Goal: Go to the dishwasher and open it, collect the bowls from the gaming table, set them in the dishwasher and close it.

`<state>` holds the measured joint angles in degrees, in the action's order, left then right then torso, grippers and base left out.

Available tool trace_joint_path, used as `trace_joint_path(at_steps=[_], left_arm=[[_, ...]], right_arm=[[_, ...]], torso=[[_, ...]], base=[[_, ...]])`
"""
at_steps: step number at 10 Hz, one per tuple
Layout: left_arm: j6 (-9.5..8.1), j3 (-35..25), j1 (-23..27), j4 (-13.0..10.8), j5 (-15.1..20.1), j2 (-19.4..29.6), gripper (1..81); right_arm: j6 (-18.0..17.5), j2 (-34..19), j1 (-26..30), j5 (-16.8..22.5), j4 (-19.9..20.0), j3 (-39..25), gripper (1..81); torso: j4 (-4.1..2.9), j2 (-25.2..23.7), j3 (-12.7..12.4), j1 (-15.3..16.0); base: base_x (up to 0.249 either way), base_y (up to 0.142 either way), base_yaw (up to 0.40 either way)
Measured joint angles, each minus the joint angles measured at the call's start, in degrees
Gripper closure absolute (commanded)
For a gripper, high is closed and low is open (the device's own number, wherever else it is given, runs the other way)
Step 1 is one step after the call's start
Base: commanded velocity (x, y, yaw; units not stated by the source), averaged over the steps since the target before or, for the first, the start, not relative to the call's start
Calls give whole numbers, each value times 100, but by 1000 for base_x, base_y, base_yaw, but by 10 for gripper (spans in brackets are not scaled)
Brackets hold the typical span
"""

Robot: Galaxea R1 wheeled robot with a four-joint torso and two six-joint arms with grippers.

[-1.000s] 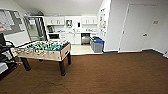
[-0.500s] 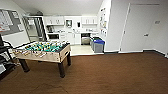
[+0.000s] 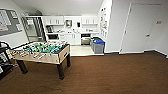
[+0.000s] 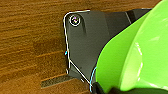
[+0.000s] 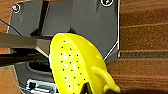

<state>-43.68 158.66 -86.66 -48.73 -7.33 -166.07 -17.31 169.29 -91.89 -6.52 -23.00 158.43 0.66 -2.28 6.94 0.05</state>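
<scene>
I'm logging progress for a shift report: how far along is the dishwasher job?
Partly done: a green bowl sits close at the left wrist, a yellow perforated bowl at the right, apparently carried over wood floor. In hand: the way to the kitchen, past the foosball table. Left: loading and closing the dishwasher there; whether it is open is too small to tell.

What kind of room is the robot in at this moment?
Probably an office break room: a table-football table stands on brown wood-look floor, and a small kitchen lies beyond, with white cabinets, a counter and blue-lidded bins.
</scene>
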Motion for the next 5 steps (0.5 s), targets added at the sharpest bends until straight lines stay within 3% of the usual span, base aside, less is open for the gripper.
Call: trace_joint_path(at_steps=[5], left_arm=[[0, 0, -7, 0, 2, 0, 811]], right_arm=[[0, -13, 11, 0, 0, -2, 811]], torso=[[0, 0, 0, -2]], base=[[138, 0, 0]])
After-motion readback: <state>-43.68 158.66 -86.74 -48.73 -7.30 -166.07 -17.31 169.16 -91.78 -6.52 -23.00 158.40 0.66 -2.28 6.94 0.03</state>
